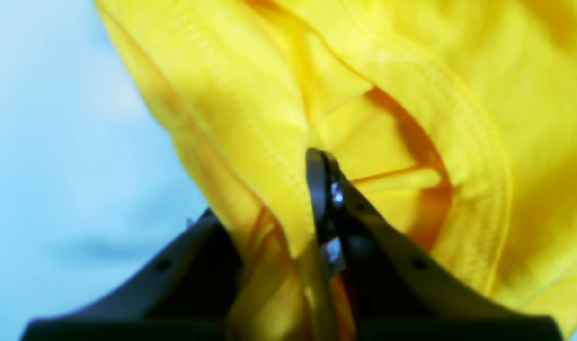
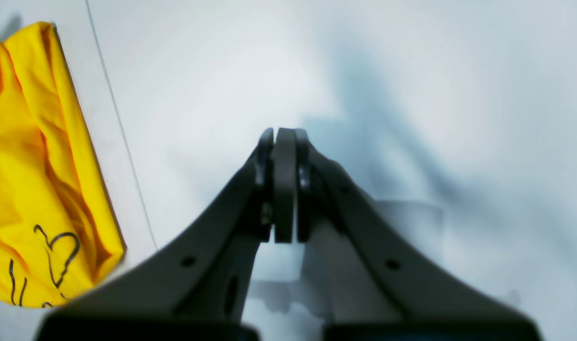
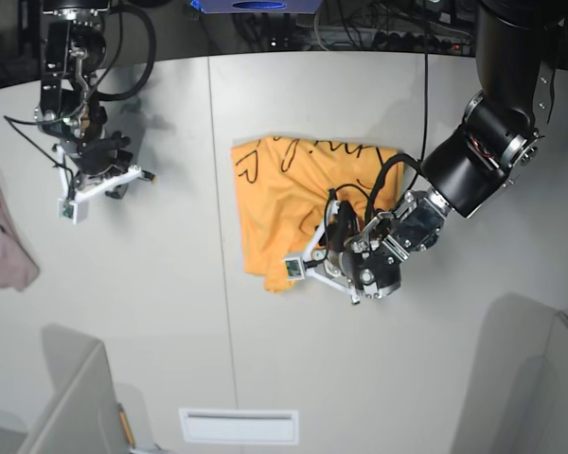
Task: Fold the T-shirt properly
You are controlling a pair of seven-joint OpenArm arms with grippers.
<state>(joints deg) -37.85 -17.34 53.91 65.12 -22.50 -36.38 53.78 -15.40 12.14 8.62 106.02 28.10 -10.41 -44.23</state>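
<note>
Base view: I'm pinching T-shirt [image 3: 275, 199] hem w/ left end effector [image 3: 333, 248], mid-fold; right end effector [image 3: 104, 175] closed, empty. Next: let go of hem.

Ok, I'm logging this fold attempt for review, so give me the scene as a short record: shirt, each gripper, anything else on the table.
T-shirt: orange-yellow T-shirt, bunched near the middle of the white table, black line print facing up
Left gripper: left gripper shut on a hemmed fold of the shirt at its near edge
Right gripper: right gripper shut, holding nothing, above bare table, away from the shirt
Other: pinkish-mauve cloth at the table's edge, untouched
</note>
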